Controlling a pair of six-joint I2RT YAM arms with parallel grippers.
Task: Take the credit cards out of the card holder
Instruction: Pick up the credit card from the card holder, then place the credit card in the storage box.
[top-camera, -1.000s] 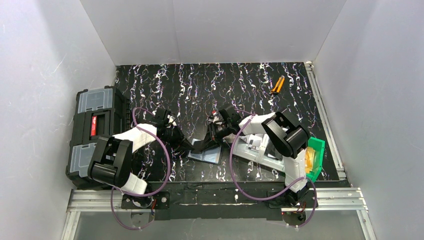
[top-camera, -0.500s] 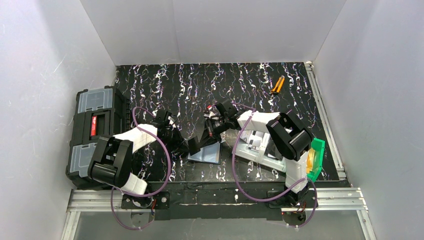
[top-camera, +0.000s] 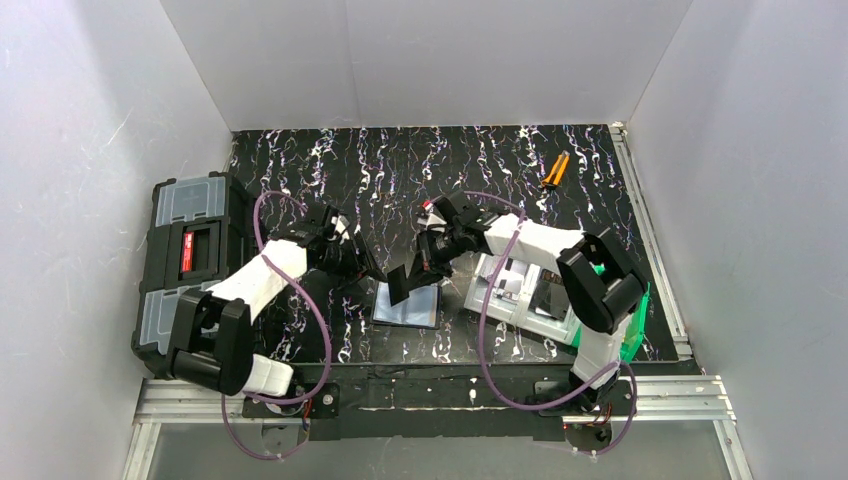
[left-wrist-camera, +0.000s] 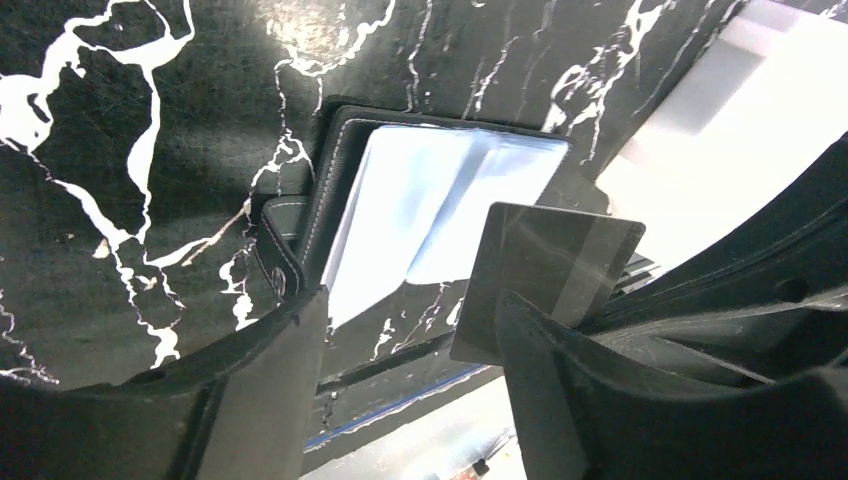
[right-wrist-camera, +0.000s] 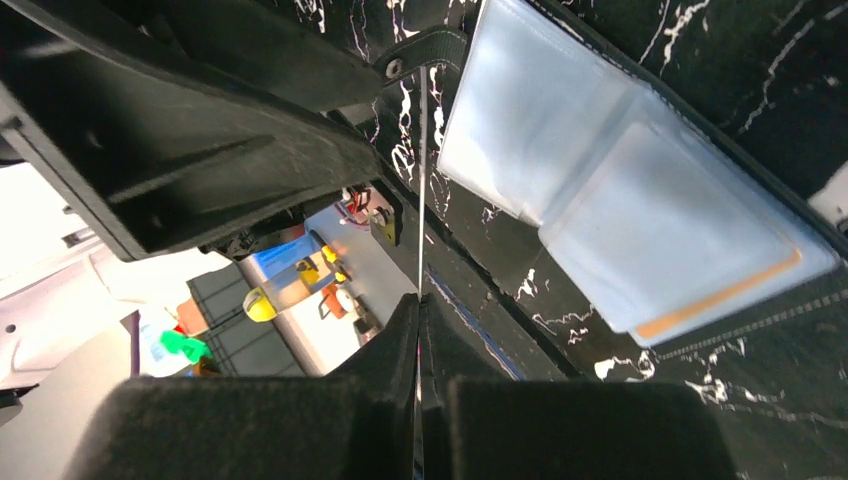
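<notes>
The card holder (top-camera: 408, 308) lies open on the black marbled table, its glossy blue-grey pockets (left-wrist-camera: 430, 205) facing up. An orange-tan credit card edge (right-wrist-camera: 720, 294) shows inside one pocket (right-wrist-camera: 640, 215). My right gripper (top-camera: 423, 267) is shut on a dark credit card (left-wrist-camera: 545, 275), which it holds upright above the holder's left part. That card is edge-on in the right wrist view (right-wrist-camera: 421, 200), pinched by my right gripper (right-wrist-camera: 420, 300). My left gripper (left-wrist-camera: 410, 320) stands open just left of the holder, with nothing between its fingers (left-wrist-camera: 270, 390). The held card hangs just past its right finger.
A big black toolbox (top-camera: 190, 258) stands at the left edge. A grey bin (top-camera: 515, 290) and a green bin (top-camera: 632, 300) sit to the right of the holder under the right arm. A small orange-handled tool (top-camera: 555, 170) lies at the far right.
My left gripper has opened and let go of the card. The right gripper has closed on the dark card and taken it over from the left gripper.
</notes>
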